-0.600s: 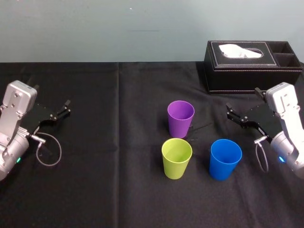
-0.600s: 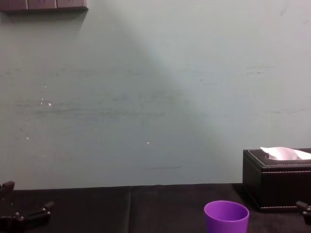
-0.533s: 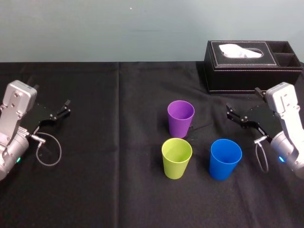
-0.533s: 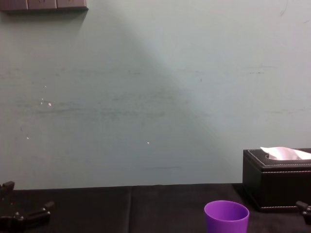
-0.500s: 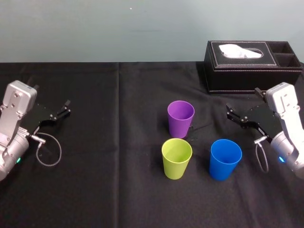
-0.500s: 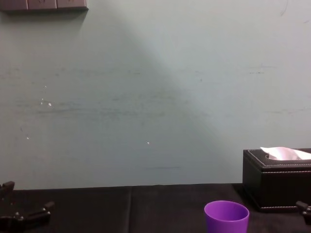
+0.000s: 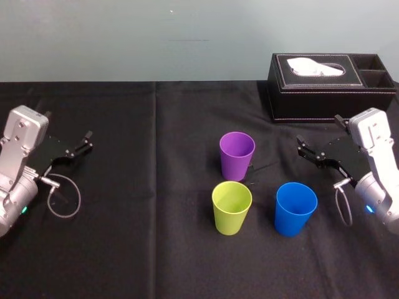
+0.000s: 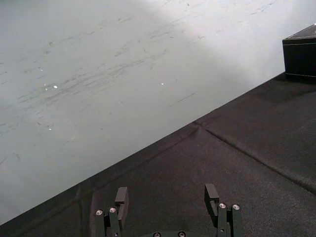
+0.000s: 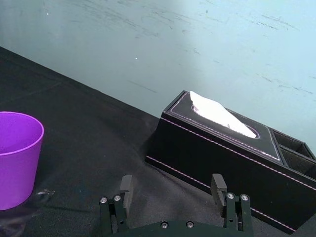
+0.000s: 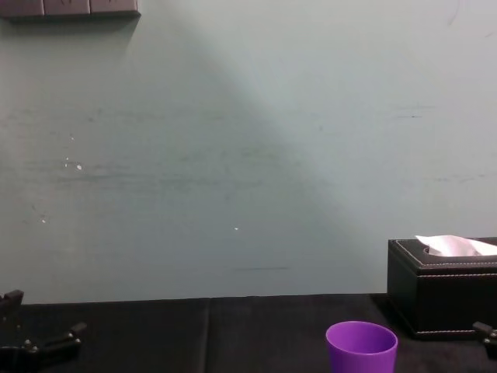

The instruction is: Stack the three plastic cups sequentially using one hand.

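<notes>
cups [image 10: 361, 346] stand unstacked on the table [image 7: 156, 249], purple cup [image 7: 237, 154] behind green cup [image 7: 232, 207], blue cup [image 7: 295, 208] to its right, so i judge stacking hasn't begun; left gripper [image 7: 89, 141] and right gripper [image 7: 300, 148] hang wide open and empty at the sides, and next i'd reach the right gripper to the blue cup.

You've got 2 arms, same build. L arm [image 7: 19, 156] & R arm [image 7: 380, 156]: silver-grey boxy shells w/ rounded joints, small lit dot [image 7: 24, 210] on each. Ends all black: left gripper [image 7: 87, 141], right gripper [image 7: 301, 147], thin fingers [image 8: 122, 197], silver screws [image 8: 98, 213] at finger bases. Grey cable loop [image 7: 80, 198] per wrist.
</notes>
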You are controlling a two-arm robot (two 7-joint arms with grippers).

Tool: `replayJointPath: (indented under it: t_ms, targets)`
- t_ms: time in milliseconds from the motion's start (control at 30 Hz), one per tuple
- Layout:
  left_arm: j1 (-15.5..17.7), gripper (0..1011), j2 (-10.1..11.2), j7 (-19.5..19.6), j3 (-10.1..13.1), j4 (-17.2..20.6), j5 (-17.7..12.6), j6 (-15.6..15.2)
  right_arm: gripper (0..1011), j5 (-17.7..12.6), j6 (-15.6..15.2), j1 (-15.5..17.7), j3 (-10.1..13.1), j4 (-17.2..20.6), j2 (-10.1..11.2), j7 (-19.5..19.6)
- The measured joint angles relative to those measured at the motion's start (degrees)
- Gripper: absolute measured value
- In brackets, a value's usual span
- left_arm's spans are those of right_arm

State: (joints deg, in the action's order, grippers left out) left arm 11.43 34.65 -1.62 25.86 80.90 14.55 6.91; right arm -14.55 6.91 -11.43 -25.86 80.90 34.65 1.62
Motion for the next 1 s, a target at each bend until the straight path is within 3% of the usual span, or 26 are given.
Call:
replayJointPath:
  t_ms: [1000]
  targets:
    - [0.0,1012,0.0,0.0,0.0,0.0,0.0,0.0,1002,0.0,0.0,0.0,0.0,0.0,0.0,0.0]
